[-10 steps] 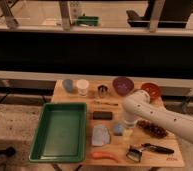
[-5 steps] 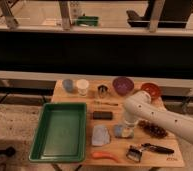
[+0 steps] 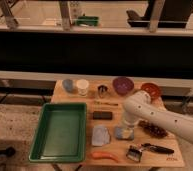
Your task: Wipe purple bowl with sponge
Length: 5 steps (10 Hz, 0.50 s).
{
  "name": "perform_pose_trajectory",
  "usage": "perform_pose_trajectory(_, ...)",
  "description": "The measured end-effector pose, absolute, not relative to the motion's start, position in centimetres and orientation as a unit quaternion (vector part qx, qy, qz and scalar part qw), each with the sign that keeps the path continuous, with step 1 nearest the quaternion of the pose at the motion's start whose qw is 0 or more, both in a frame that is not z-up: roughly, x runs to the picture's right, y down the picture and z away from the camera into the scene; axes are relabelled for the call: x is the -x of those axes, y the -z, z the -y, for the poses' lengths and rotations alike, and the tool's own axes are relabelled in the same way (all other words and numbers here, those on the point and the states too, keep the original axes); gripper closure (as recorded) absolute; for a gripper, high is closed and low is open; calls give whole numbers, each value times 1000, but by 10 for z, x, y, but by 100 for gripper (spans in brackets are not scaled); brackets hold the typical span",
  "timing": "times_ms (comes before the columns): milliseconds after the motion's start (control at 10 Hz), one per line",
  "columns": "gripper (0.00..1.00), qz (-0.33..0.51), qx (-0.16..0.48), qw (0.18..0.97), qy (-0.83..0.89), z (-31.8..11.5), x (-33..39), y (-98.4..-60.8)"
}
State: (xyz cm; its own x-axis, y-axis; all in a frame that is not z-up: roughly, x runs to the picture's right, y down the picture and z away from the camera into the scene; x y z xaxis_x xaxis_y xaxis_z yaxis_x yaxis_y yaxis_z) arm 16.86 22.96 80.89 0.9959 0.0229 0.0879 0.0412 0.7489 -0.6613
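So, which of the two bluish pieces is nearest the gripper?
The small light-blue sponge: the gripper is right above it. The larger grey-blue cloth lies farther off, toward the green tray.

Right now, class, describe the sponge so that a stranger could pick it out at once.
On the wooden table, look right of the big green tray, along the front. Beside the flat grey-blue cloth lies the sponge, right under the pincer of the white arm. It is a small light-blue squarish block, smaller than the cloth and paler than the black bar behind.
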Motion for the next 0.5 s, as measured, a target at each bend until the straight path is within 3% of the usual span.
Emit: perform_pose_trajectory(500,100,48,318,947,18,-196,-147,-772)
